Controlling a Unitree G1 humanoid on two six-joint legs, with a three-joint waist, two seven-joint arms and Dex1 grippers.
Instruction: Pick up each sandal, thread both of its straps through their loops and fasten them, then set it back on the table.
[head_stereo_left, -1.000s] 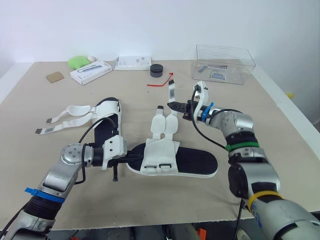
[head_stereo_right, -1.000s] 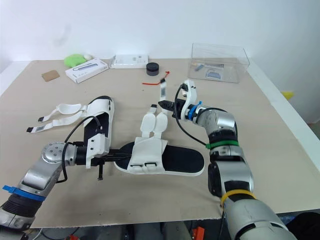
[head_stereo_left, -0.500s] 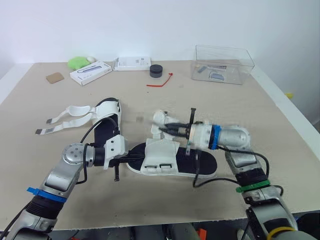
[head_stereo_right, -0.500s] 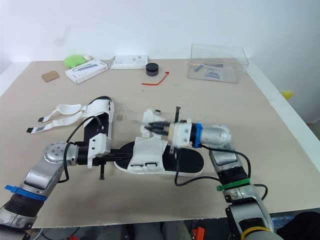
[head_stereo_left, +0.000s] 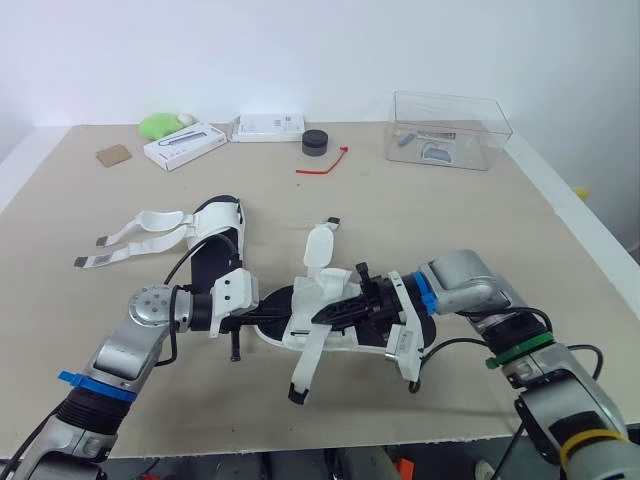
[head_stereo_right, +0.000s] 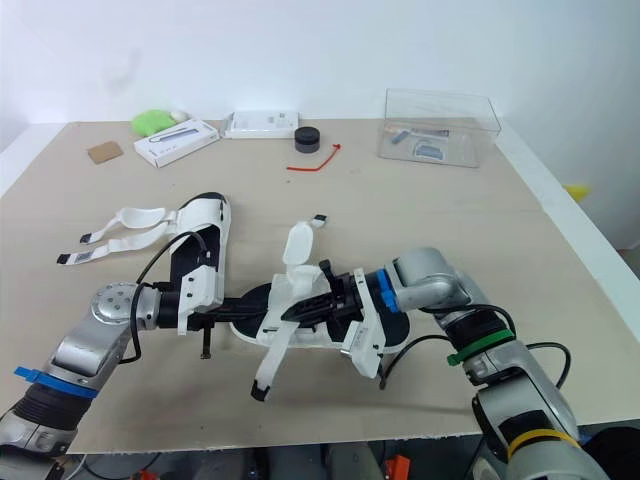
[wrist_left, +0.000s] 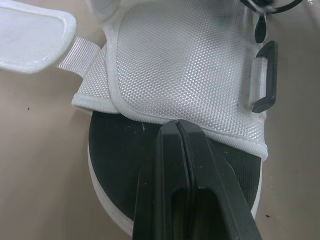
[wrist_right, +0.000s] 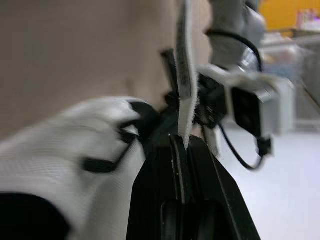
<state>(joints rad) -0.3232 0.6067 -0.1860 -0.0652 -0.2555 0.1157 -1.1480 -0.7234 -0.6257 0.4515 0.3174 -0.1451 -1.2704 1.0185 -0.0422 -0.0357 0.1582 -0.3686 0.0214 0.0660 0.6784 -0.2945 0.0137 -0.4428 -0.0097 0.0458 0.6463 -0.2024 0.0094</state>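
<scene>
One white sandal with a black sole (head_stereo_left: 216, 240) lies at the left, its two straps (head_stereo_left: 135, 235) spread open on the table. The second sandal (head_stereo_left: 330, 300) lies in the middle. My left gripper (head_stereo_left: 264, 312) is shut over its black sole (wrist_left: 125, 150), just below the white mesh upper (wrist_left: 190, 65) with its black loop (wrist_left: 265, 75). My right gripper (head_stereo_left: 332, 312) is shut on one white strap (wrist_right: 185, 75); that strap (head_stereo_left: 305, 365) runs over the upper toward the table's front edge. The other strap (head_stereo_left: 318, 246) stands up behind.
At the back stand a clear plastic box (head_stereo_left: 450, 128), a black round lid (head_stereo_left: 316, 142), a red tie (head_stereo_left: 322, 162), two white boxes (head_stereo_left: 182, 145) (head_stereo_left: 268, 125), a green object (head_stereo_left: 157, 124) and a brown card (head_stereo_left: 112, 155).
My right gripper has swung the strap from up behind the sandal over its upper to the front, so the strap end now hangs toward the table's near edge. The left gripper has held still.
</scene>
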